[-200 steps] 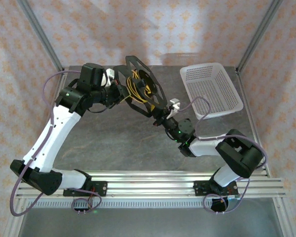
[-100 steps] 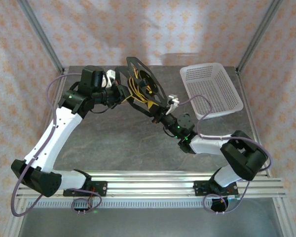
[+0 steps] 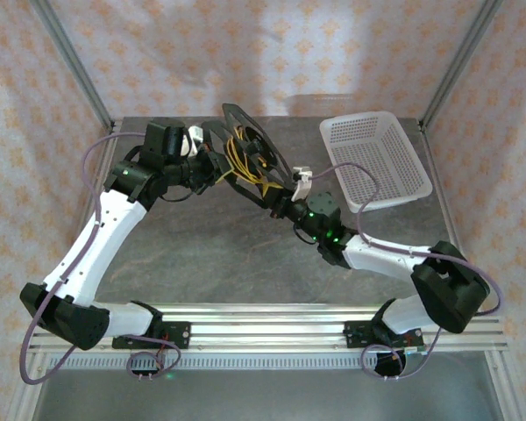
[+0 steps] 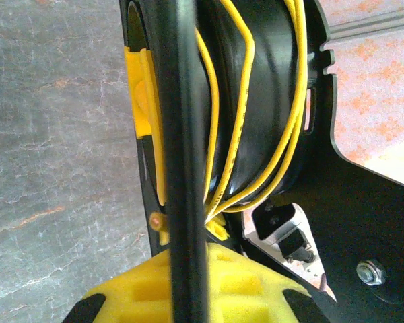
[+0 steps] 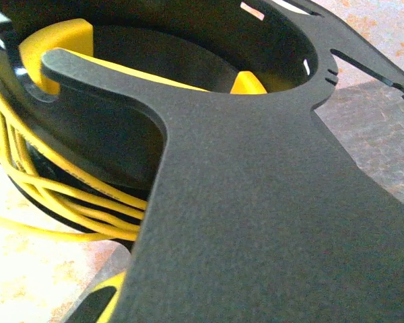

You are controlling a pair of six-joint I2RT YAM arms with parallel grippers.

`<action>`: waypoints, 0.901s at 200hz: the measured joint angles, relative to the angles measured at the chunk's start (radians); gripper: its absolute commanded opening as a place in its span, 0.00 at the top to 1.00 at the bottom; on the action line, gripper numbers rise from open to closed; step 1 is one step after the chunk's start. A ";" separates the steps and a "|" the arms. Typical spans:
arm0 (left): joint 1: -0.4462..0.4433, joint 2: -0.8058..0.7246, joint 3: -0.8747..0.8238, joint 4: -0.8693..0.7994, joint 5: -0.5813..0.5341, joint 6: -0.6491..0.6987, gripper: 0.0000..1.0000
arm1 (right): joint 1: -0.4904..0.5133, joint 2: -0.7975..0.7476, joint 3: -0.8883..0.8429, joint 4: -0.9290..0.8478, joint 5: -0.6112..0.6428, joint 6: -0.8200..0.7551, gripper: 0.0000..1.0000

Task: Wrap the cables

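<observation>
Top view first: the left end effector (image 3: 212, 167) is pressed shut on the left rim of the black spool (image 3: 265, 151), which is held tilted in the air between the two grippers, over the far middle of the worktop. The yellow cables (image 3: 242, 154) sit in loose loops between the spool's two plates, around its middle. The right end effector (image 3: 279, 203) is right up against the spool's lower near rim, but honestly I can't tell from here whether it's spread or pinching. A white basket (image 3: 381, 167) sits in the far right corner, just beside the right arm's wrist and apart from the spool. Between the spool and the near edge there's a broad stretch of grey worktop, and the left side is open too.

Left wrist view: the spool's black plate runs edge-on straight down between the yellow pads (image 4: 242, 286), so that one is clamped on the plate. Several cable strands (image 4: 246, 101) curve round the black drum just right of that plate. Grey worktop shows to the left.

Right wrist view: the spool's plate (image 5: 256, 202) is very close and covers most of the fingers. A bit of yellow pad (image 5: 111, 296) peeks out at the bottom left, touching or just under the plate, and I can't tell the opening. Cable loops (image 5: 67, 195) bunch at the left under the plate.
</observation>
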 measured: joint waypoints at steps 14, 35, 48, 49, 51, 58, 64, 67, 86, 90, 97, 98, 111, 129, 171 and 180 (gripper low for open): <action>0.000 0.000 0.000 -0.009 0.000 0.001 1.00 | -0.003 -0.027 0.006 -0.060 0.001 -0.006 0.81; 0.001 0.000 0.000 -0.024 0.005 0.000 1.00 | -0.002 -0.073 0.016 -0.145 0.003 -0.019 0.76; 0.001 0.000 0.000 -0.026 0.011 0.000 1.00 | -0.002 -0.099 0.019 -0.185 0.005 -0.027 0.73; 0.001 0.000 0.000 -0.026 0.011 -0.001 1.00 | -0.002 -0.102 0.019 -0.188 0.005 -0.026 0.72; 0.000 0.000 0.000 -0.026 0.012 -0.001 1.00 | -0.002 -0.105 0.020 -0.193 0.005 -0.029 0.72; 0.001 0.000 0.000 -0.026 0.015 -0.001 1.00 | 0.000 -0.115 0.021 -0.206 0.005 -0.035 0.68; 0.001 0.000 0.000 -0.025 0.016 -0.002 1.00 | 0.003 -0.123 0.023 -0.219 0.005 -0.042 0.66; 0.001 0.000 0.000 -0.025 0.015 -0.005 1.00 | 0.005 -0.126 0.025 -0.226 0.004 -0.046 0.65; 0.005 0.000 -0.002 -0.025 0.017 -0.009 1.00 | 0.028 -0.137 0.038 -0.253 0.019 -0.073 0.63; 0.006 0.000 -0.002 -0.026 0.019 -0.010 1.00 | 0.031 -0.138 0.039 -0.253 0.023 -0.077 0.63; 0.007 0.000 -0.002 -0.026 0.022 -0.013 1.00 | 0.037 -0.140 0.039 -0.254 0.038 -0.085 0.63; 0.007 0.000 -0.002 -0.026 0.023 -0.014 1.00 | 0.038 -0.140 0.039 -0.255 0.040 -0.087 0.63; 0.007 0.000 -0.002 -0.026 0.023 -0.017 1.00 | 0.049 -0.142 0.039 -0.255 0.066 -0.098 0.63; 0.007 0.000 -0.002 -0.026 0.023 -0.021 1.00 | 0.068 -0.142 0.038 -0.243 0.102 -0.102 0.62; 0.008 0.000 -0.006 -0.024 0.030 -0.031 1.00 | 0.100 -0.153 0.030 -0.169 0.154 -0.093 0.48; 0.012 0.000 -0.012 -0.016 0.032 -0.035 1.00 | 0.116 -0.164 0.026 -0.157 0.148 -0.093 0.41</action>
